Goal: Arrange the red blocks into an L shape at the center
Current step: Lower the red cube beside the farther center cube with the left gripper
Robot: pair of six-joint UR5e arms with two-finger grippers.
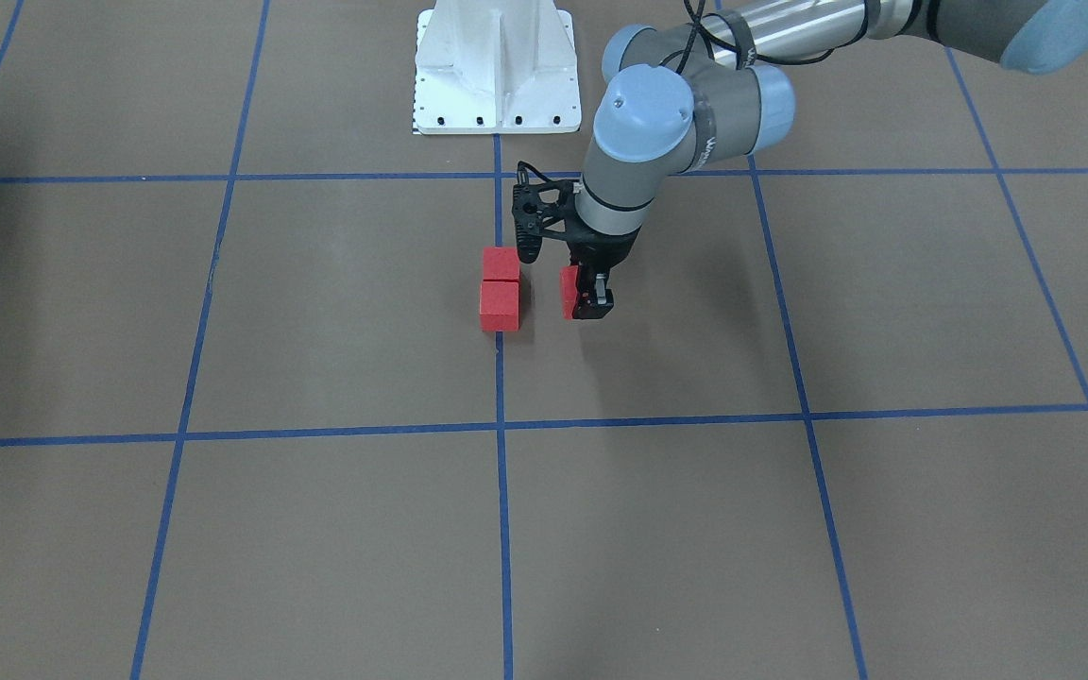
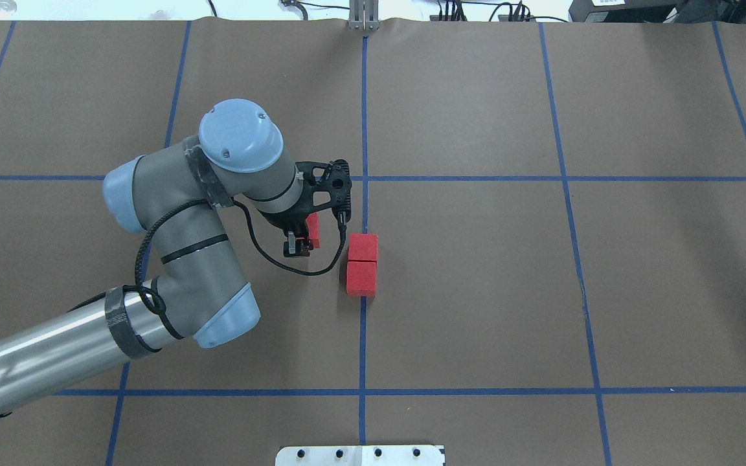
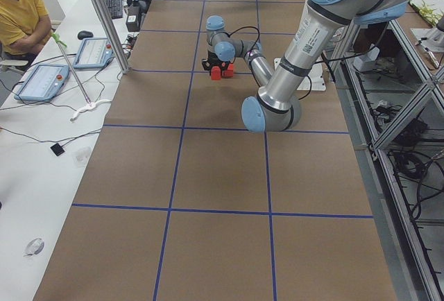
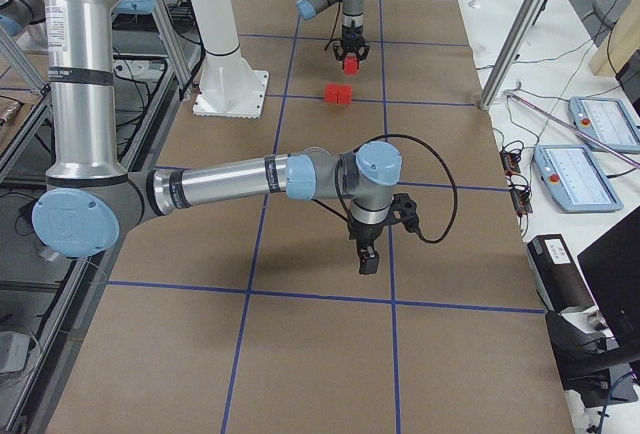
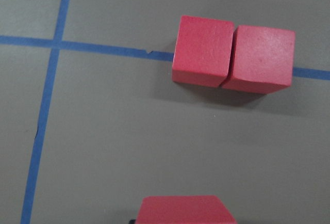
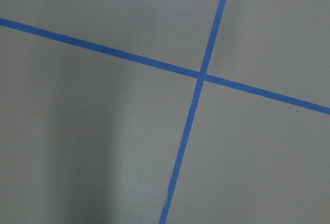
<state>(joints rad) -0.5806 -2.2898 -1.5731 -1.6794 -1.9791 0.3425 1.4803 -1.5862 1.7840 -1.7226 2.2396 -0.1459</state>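
Note:
Two red blocks (image 2: 362,247) (image 2: 361,278) lie side by side, touching, on the vertical blue tape line (image 2: 363,336) at the center (image 2: 412,259). The left wrist view shows the same pair (image 5: 202,51) (image 5: 260,59). My left gripper (image 2: 298,244) is shut on a third red block (image 2: 312,230), a short way to the pair's left in the overhead view. From the front, this held block (image 1: 569,291) is to the right of the pair (image 1: 499,307). My right gripper (image 4: 368,259) shows only in the exterior right view, over bare floor far from the blocks. I cannot tell whether it is open or shut.
The robot's white base plate (image 1: 497,71) stands behind the blocks. Blue tape lines (image 6: 201,74) cross under the right wrist camera. A seated person (image 3: 21,16) and tablets (image 3: 41,82) are at the side bench beyond the mat's edge.

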